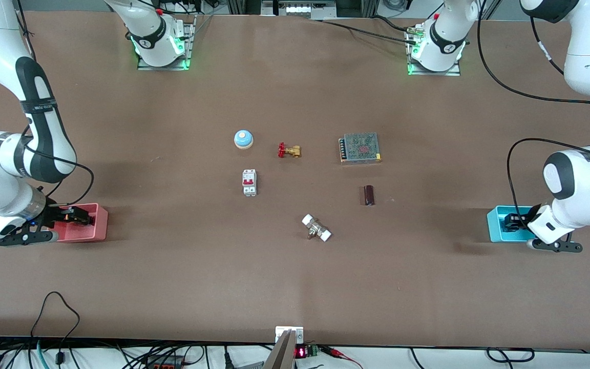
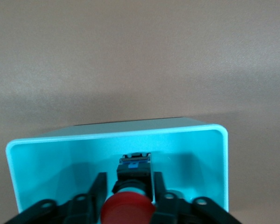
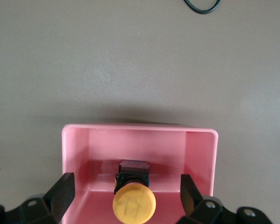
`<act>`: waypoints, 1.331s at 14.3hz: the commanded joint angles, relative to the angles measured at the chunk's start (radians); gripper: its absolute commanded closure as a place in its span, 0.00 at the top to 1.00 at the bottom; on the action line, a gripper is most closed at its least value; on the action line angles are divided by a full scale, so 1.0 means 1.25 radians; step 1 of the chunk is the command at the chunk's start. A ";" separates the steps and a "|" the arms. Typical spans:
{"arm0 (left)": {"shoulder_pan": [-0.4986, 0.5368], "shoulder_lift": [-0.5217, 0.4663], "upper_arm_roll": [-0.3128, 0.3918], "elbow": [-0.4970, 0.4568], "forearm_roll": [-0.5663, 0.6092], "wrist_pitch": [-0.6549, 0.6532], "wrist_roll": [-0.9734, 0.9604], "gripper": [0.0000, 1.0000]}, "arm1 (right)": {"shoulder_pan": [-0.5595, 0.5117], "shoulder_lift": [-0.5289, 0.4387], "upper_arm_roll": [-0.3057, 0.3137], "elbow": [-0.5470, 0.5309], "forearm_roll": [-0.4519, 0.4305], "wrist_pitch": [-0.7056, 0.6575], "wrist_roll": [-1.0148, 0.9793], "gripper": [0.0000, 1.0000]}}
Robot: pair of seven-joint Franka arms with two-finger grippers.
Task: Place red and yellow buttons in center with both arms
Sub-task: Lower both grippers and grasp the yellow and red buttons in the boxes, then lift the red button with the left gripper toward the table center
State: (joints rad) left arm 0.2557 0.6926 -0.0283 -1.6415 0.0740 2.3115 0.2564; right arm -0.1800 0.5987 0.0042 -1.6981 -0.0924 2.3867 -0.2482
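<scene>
Two white arms reach down at the ends of the brown tabletop (image 1: 172,287), one into the cyan bin and one to above the pink bin. At the right arm's end, the right gripper (image 1: 72,215) is above the pink bin (image 1: 98,230); its fingers (image 3: 60,189) stand wide apart on either side of the yellow button (image 3: 134,203), not touching it, and the button sits on the bin floor with its black body under the round cap. At the left arm's end, the left gripper (image 1: 514,221) is down in the cyan bin (image 1: 494,225); its fingers (image 2: 99,186) are drawn in close against the black body of the red button (image 2: 127,210), which sits in the bin between them. The middle of the tabletop carries other things, all well apart from both bins: a metal power supply (image 1: 360,147) toward the left arm's end, a blue bell (image 1: 243,139), a white circuit breaker (image 1: 249,182) nearer the front camera than the bell, a white-capped fitting (image 1: 316,227) nearer still, a brass valve (image 1: 289,150) with a red handle beside the bell, and a small dark cylinder (image 1: 369,195) nearer the camera than the power supply.
</scene>
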 commanded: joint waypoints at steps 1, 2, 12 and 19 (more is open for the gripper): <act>0.004 -0.024 -0.007 -0.001 -0.011 -0.010 0.018 0.27 | -0.022 -0.006 0.015 -0.033 0.008 0.042 -0.035 1.00; 0.003 -0.035 -0.007 0.003 -0.010 -0.021 0.018 0.27 | -0.023 -0.003 0.015 -0.033 0.008 0.043 -0.035 1.00; -0.018 -0.159 -0.149 0.025 -0.008 -0.314 -0.148 0.28 | -0.025 0.012 0.015 -0.040 0.008 0.043 -0.041 0.95; -0.177 -0.193 -0.182 -0.204 0.002 -0.105 -0.388 0.29 | -0.028 0.011 0.016 -0.040 0.008 0.042 -0.076 0.43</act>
State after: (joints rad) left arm 0.0576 0.5101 -0.2629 -1.7434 0.0741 2.0412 -0.1708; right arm -0.1967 0.6205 0.0083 -1.7353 -0.0922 2.4258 -0.3164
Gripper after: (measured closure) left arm 0.652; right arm 0.419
